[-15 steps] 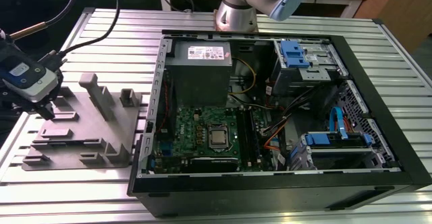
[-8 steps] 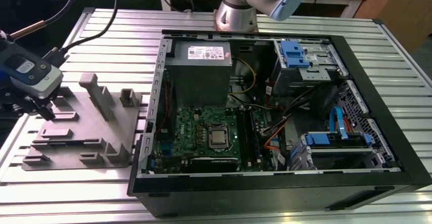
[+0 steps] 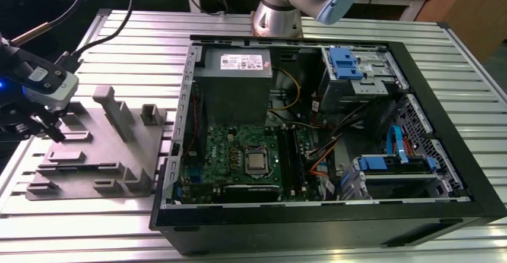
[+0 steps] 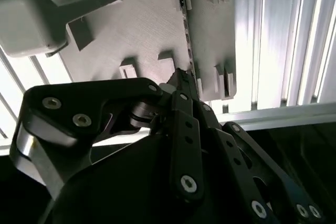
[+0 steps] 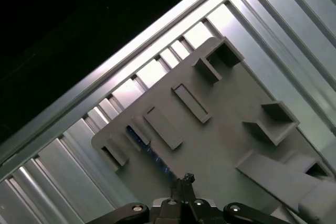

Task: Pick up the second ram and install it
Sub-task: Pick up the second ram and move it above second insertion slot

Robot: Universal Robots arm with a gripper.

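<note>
Your claw [image 3: 49, 131] hangs over the grey fixture plate [image 3: 99, 156] on the slatted counter [image 3: 127, 31], at the exterior view's left. Its fingers [image 4: 186, 129] are drawn narrow, tips almost meeting. The second ram [image 4: 185, 22], a thin dark strip, stands on edge in a plate slot, with a gap between it and the tips above. They do not pinch it.

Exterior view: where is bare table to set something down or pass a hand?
Free: the slatted table between the grey fixture plate and the arm's base, and the strip on the plate's opposite side. Crowded: the plate's blocks, where the gripper hovers, and inside the open computer case.
</note>
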